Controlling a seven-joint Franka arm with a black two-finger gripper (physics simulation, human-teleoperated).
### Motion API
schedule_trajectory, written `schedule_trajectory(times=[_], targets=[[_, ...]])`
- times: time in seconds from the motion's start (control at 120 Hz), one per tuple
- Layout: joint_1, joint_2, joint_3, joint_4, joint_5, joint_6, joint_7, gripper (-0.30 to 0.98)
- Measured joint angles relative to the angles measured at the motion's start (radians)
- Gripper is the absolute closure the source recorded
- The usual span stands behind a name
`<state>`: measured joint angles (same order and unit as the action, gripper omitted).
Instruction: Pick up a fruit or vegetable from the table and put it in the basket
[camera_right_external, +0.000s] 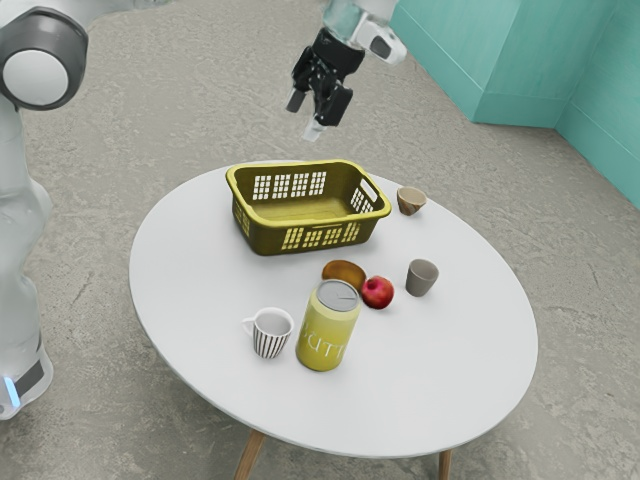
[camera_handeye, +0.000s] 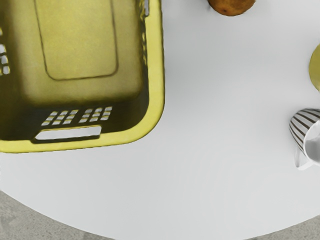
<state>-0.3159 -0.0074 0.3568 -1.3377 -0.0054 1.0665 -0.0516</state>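
Pincer (camera_right_external: 306, 115) (black, two-fingered) hung open and empty, higher than the yellow rectangular basket (camera_right_external: 264, 237); one round red fruit (camera_right_external: 377, 293) lay outside.

Yellow can (camera_right_external: 322, 342): letters "UT", rest unclear.

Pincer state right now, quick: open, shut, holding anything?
Pincer: open, fingertips apart, nothing held.
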Motion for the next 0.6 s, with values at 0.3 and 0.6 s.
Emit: schedule_trajectory(times=[0.3, 0.6], targets=[[0.087, -0.006, 0.012, 0.087, -0.006, 0.234, -0.034, 0.02], [0.308, 0.097, -0.014, 0.214, 0.088, 0.323, 0.020, 0.02]])
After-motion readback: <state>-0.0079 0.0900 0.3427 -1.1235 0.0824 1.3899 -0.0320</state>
